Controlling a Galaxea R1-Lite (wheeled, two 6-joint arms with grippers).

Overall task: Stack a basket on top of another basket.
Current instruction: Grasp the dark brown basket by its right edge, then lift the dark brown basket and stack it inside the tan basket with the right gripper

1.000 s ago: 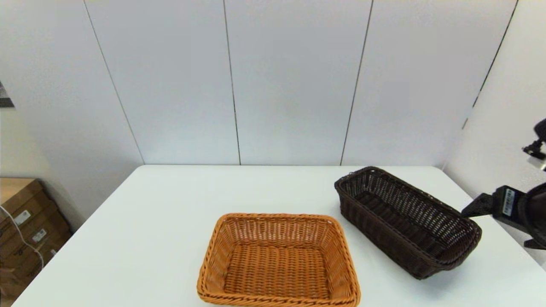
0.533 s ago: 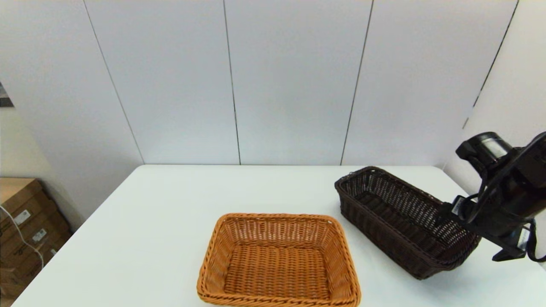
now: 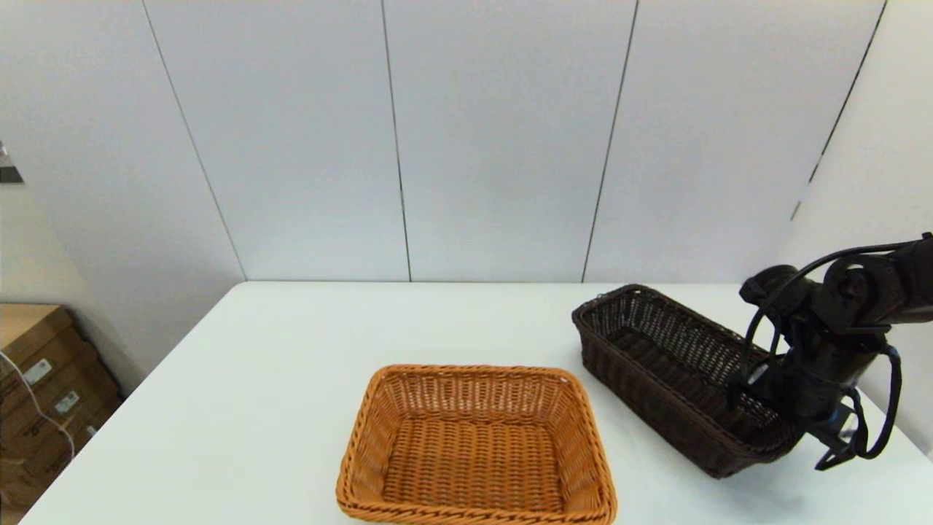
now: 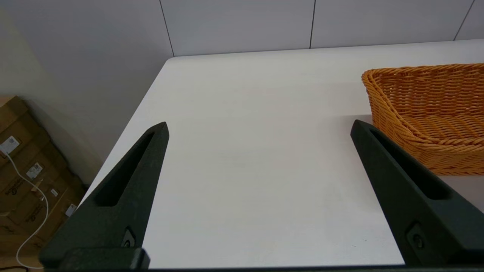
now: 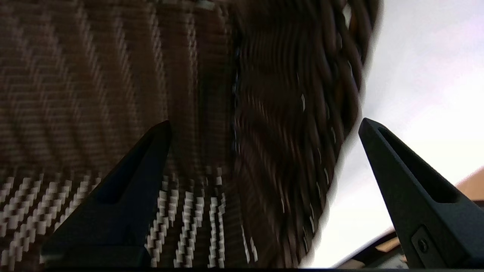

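Dark brown rectangular open-weave wicker basket (image 3: 685, 375) sits on the white table (image 3: 291, 379), right side, long axis running from far-left to near-right. Orange-tan rectangular wicker basket (image 3: 475, 446) sits near-centre, just to its left; the two are apart, nothing stacked yet.

Right gripper (image 5: 261, 132) hangs over the dark basket's near-right end. Fingers spread wide and straddling the braided rim: one over the inside floor, the other outside over bare table. Not closed on anything.

Step in hand, as judged: grasp the short end wall. To do it well, lower until the rim sits deep between the fingers, then close squarely on the wall so the weave does not slip. An end grip will likely let the far end droop, so lift high enough to clear the tan basket's rim before carrying left.

Left gripper (image 4: 259, 130) is idle, fingers spread, pointing forward, short of the tan basket.

Cardboard boxes (image 3: 36, 394) stand on the floor far left, off the table. Path between baskets looks unobstructed.
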